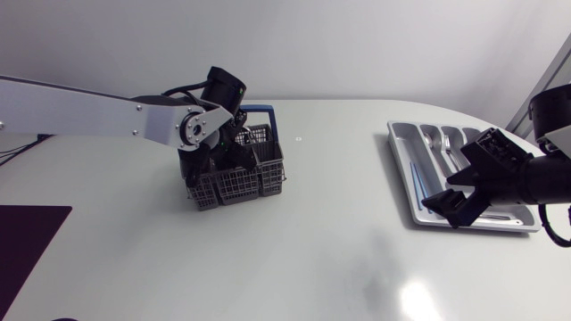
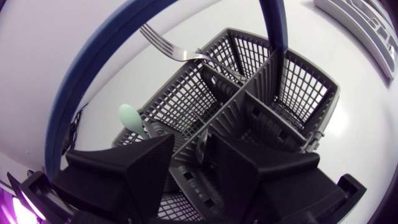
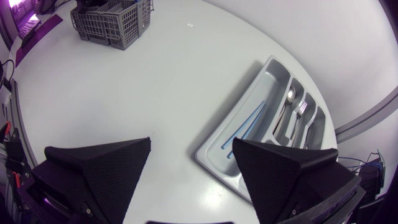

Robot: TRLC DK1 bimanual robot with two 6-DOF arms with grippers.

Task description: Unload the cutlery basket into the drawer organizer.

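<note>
The grey mesh cutlery basket [image 1: 241,183] with a blue handle [image 2: 81,74] stands left of the table's middle. My left gripper [image 1: 230,152] is down inside it, open. In the left wrist view its fingers stand narrowly apart around the silver end of a utensil [image 2: 202,144]. A fork [image 2: 180,53] leans in a far compartment, and a mint-green handle [image 2: 132,119] sticks up beside the gripper. The grey drawer organizer [image 1: 401,169] lies at the right and holds a blue piece [image 3: 249,124], a spoon [image 3: 289,98] and a fork [image 3: 303,109]. My right gripper [image 1: 443,189] hovers over it, open and empty.
A dark mat [image 1: 27,241] covers the table's front left corner. The basket [image 3: 112,23] shows far across the table in the right wrist view. White tabletop lies between the basket and the organizer [image 3: 208,160].
</note>
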